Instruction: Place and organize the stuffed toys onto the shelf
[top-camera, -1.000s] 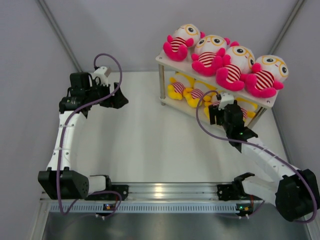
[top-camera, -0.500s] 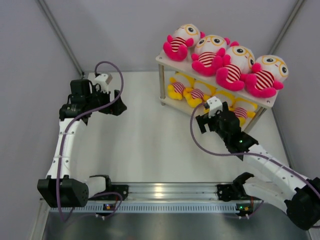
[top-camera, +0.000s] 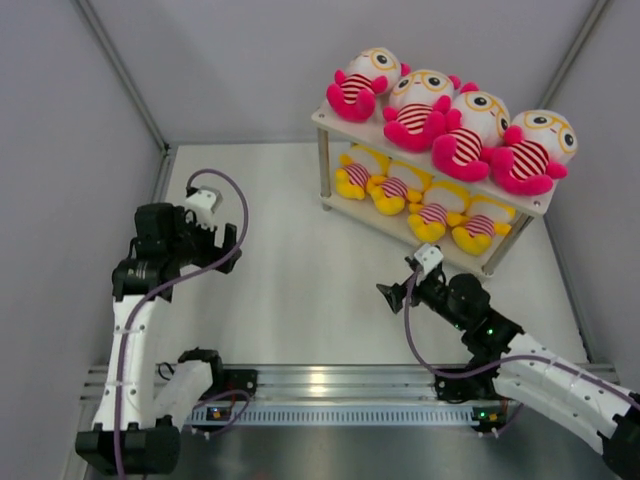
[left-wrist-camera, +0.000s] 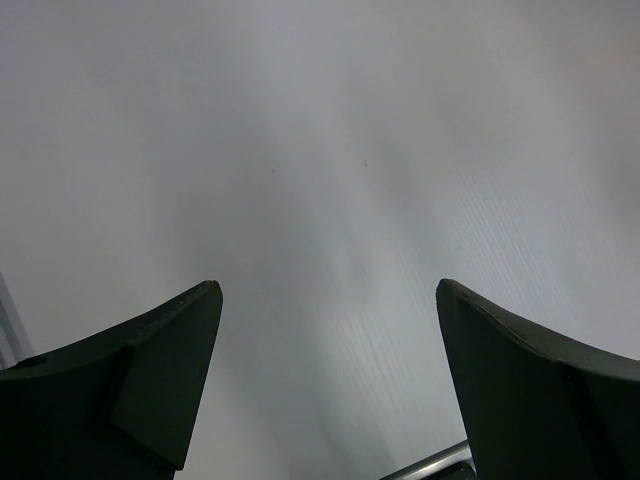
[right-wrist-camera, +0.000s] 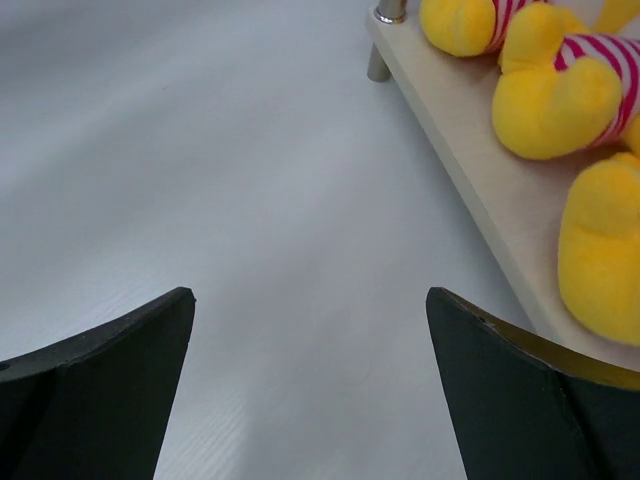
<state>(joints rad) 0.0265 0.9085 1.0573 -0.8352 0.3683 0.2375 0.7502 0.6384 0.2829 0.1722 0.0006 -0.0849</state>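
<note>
Eight stuffed toys (top-camera: 463, 135) fill the shelf (top-camera: 322, 120), pink row above yellow, lined along its length, bellies facing front. My left gripper (left-wrist-camera: 325, 290) and right gripper (right-wrist-camera: 310, 295) gape empty before it; only right wrist shows yellow feet.

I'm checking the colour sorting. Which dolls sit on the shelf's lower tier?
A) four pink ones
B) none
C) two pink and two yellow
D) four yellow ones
D: four yellow dolls line the lower board of the shelf, with the four pink dolls on the top tier above them.
</note>
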